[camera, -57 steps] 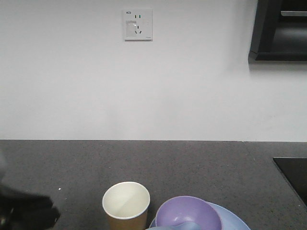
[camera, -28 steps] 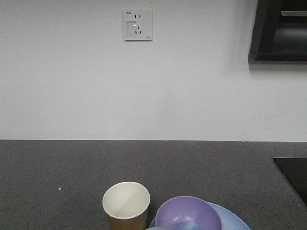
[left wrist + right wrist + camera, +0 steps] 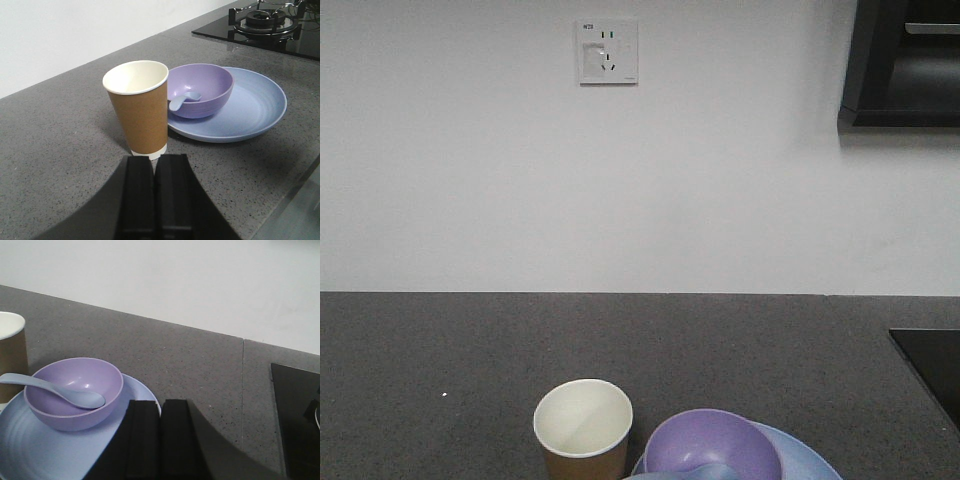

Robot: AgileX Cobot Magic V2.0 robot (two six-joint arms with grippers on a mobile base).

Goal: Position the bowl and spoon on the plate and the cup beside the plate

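Note that the dark arm seen at the lower left of the front view a second ago has gone. The left gripper (image 3: 156, 172) sits with fingers together, empty, just short of the cup (image 3: 139, 105). The cup stands beside the plate (image 3: 260, 107); the bowl (image 3: 202, 89) on it holds the spoon (image 3: 182, 99). The right gripper (image 3: 160, 416) is likewise closed and empty. Judge the arrangement complete.

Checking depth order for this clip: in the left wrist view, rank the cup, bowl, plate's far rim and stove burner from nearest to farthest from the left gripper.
1. Cup, just ahead of the left gripper.
2. Bowl, behind the cup, to the right.
3. Plate's far rim, farther right.
4. Stove burner, top right corner.
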